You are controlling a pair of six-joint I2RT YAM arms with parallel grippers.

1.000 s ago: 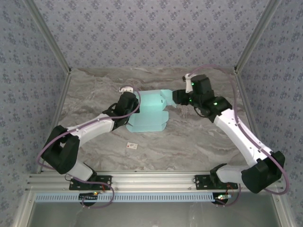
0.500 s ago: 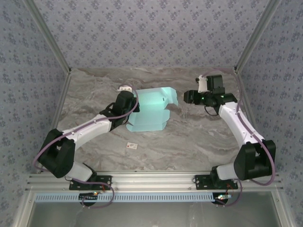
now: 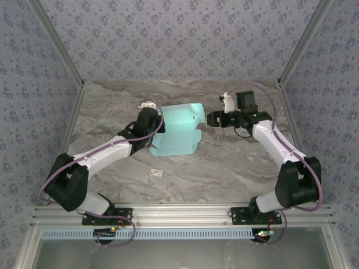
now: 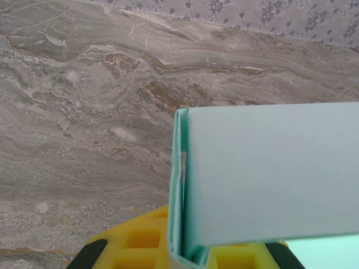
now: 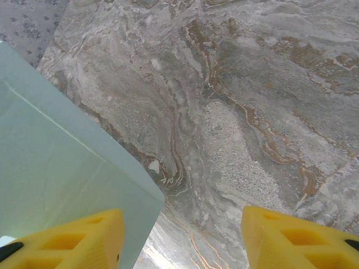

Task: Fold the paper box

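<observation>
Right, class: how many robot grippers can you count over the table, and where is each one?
2. The left gripper is shut on the left edge of the paper box, mid-table. The right gripper stands open at the box's right side. None looks hidden.

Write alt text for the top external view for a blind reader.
The left gripper is shut on the left edge of a partly folded mint paper box on a marble table; the open right gripper is at its right.
</observation>
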